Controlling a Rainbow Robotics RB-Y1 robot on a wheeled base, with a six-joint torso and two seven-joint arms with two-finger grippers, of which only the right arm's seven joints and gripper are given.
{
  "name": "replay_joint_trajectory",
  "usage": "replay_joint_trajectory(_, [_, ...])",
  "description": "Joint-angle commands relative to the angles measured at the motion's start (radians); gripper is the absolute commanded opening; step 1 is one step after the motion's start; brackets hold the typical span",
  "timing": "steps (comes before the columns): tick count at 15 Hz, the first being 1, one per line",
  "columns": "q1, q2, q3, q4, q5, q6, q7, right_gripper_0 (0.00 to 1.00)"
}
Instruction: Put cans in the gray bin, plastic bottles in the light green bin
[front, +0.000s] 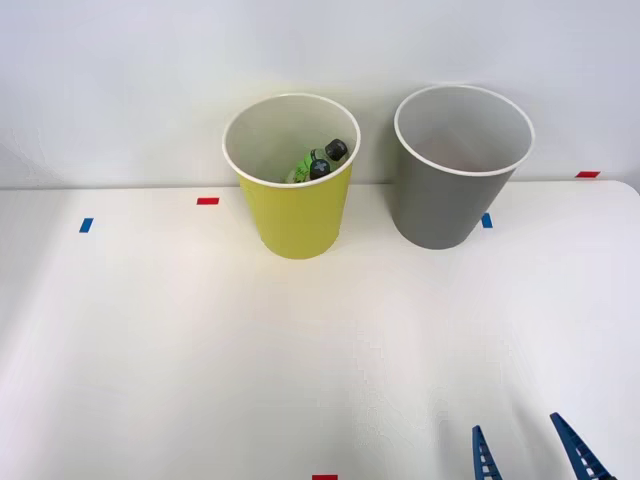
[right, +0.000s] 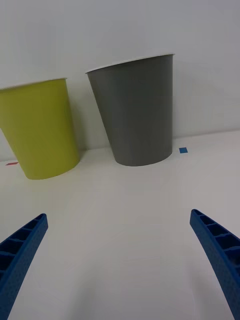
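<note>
In light green bin (front: 297, 215): 2 plastic bottles (front: 318, 162) leaning, caps up-right; right tool (front: 530, 448) wide, empty.

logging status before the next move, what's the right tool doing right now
Right tool: open and holding nothing, fingers spread apart above the bare table, short of the gray bin.
</note>
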Motion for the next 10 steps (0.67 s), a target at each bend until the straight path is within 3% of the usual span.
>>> replay_joint_trajectory(1, [0.0,0.0,0.0,0.0,0.0,0.0,0.0,0.98])
replay_joint_trajectory(10, [0.0,0.0,0.0,0.0,0.0,0.0,0.0,0.98])
